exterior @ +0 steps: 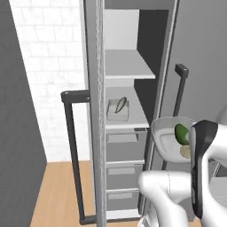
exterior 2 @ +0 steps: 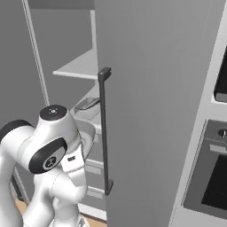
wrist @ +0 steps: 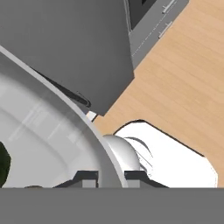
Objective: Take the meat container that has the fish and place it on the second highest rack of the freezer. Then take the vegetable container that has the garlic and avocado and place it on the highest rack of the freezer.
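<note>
In the left base view a dark door handle (exterior: 73, 150) stands at the left in front of a white tiled wall (exterior: 48, 66), beside the open freezer (exterior: 95, 111). Inside, the top shelf (exterior: 126, 66) is bare. On the shelf below it (exterior: 133, 116), directly above the grey drawers (exterior: 126, 146), sits a small pale tray (exterior: 118, 111) with the slim silver fish (exterior: 120, 105) lying in it. Right of the freezer opening, at about drawer height, a light grey bowl (exterior: 166, 137) hangs in the air beside the arm; the dark green avocado (exterior: 181, 133) and, just under it, the pale garlic (exterior: 185, 151) lie inside, touching or nearly so.

In the hand view the bowl's rim (wrist: 74, 113) runs down between the two dark finger tips, and the gripper (wrist: 111, 177) is pinched tight on that rim, one finger inside the bowl and one outside. A wooden floor (wrist: 175, 78) shows beyond

In the right base view the bowl sits behind the arm's upper joint, left of the second door's long dark handle (exterior 2: 104, 128), with the oven (exterior 2: 213, 177) at the far right
</note>
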You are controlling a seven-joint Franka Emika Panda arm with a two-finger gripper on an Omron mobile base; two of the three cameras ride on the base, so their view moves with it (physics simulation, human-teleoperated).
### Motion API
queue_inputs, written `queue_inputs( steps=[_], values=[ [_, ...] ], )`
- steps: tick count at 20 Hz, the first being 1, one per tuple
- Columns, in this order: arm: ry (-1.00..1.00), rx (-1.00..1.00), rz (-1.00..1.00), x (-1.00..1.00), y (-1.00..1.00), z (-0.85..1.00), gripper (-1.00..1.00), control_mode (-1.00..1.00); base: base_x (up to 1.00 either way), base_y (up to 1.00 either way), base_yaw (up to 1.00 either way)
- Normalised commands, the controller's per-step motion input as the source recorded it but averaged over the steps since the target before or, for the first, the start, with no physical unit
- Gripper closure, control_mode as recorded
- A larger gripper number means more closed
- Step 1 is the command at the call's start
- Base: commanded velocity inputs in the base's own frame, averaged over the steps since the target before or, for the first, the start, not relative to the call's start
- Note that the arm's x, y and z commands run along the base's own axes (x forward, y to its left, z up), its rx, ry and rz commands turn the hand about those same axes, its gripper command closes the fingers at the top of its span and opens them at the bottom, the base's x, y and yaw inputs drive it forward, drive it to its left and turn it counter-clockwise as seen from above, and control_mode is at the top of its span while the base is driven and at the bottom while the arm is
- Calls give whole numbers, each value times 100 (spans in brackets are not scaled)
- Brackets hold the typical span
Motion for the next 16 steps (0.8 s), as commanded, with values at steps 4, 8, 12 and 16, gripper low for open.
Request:
queue_inputs(
  steps=[4, 8, 12, 16],
  values=[
    [0, 0, 0, 0, 0, 0, 100, 100, 36, -1, 0],
    [0, 0, 0, 0, 0, 0, 100, 100, 43, 2, 1],
    [0, 0, 0, 0, 0, 0, 100, 100, 41, 31, 3],
    [0, 0, 0, 0, 0, 0, 100, 100, 0, 40, 0]
  ],
)
